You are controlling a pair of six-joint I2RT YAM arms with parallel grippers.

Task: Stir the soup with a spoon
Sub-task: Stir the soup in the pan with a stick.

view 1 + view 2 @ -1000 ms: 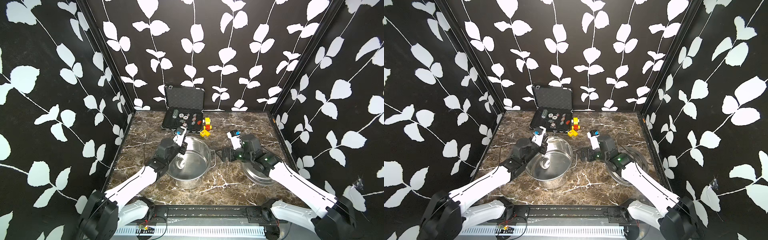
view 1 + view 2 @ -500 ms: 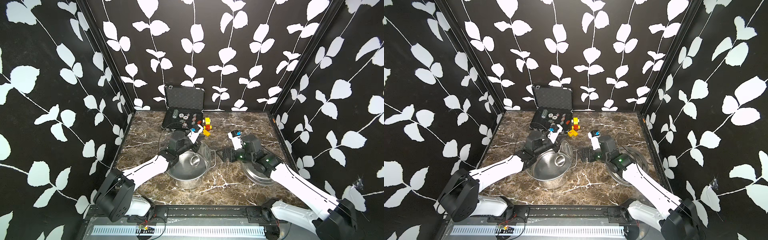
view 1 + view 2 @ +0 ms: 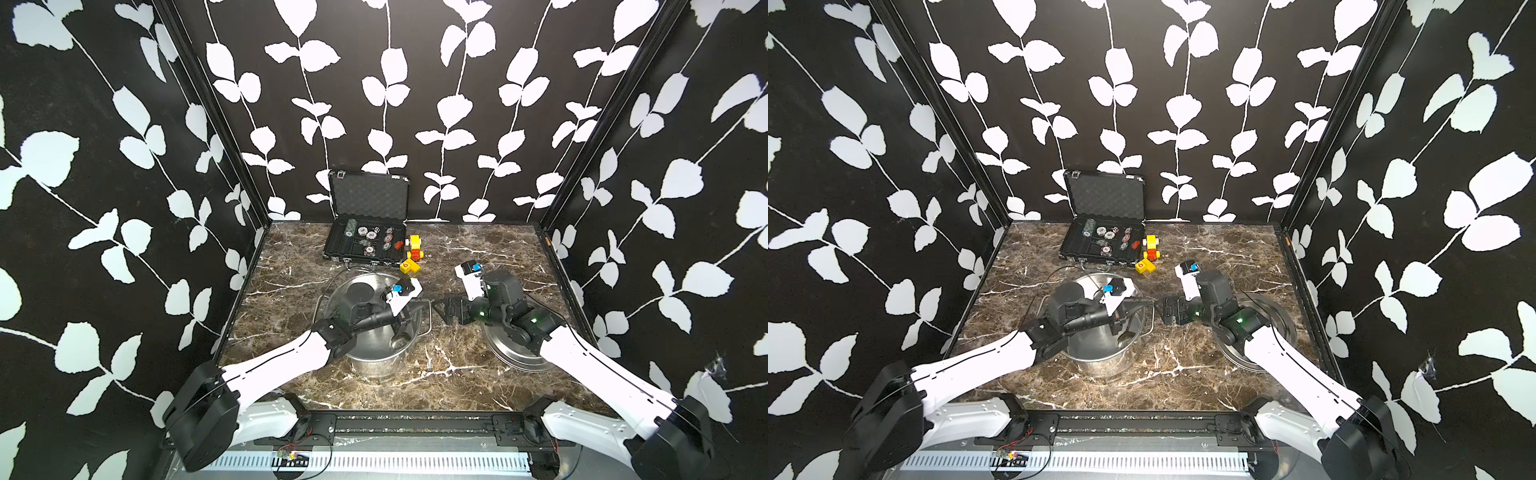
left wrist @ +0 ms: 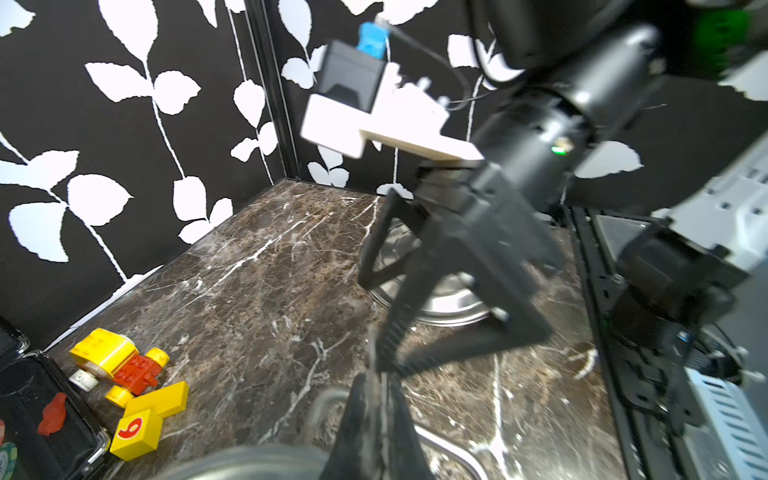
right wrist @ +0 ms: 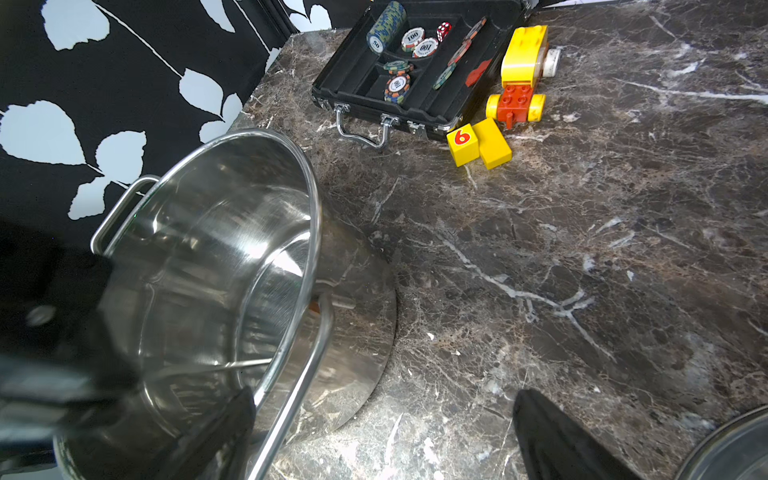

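The steel pot stands left of centre on the marble; its inside shows bare steel and no soup that I can make out. Reaching across the pot's top, my left gripper is shut on the thin silver spoon. The spoon's small bowl hangs low inside the pot by its right wall. Just right of the pot, my right gripper is open and holds nothing. The pot's wire handle runs close to one of its fingers.
The round steel lid lies flat under my right forearm. An open black case with poker chips stands at the back. Yellow and red toy blocks lie beside it. Patterned walls close three sides.
My left arm has swung from the pot's left rim across to its right side, carrying the spoon. The right arm has stayed where it was.
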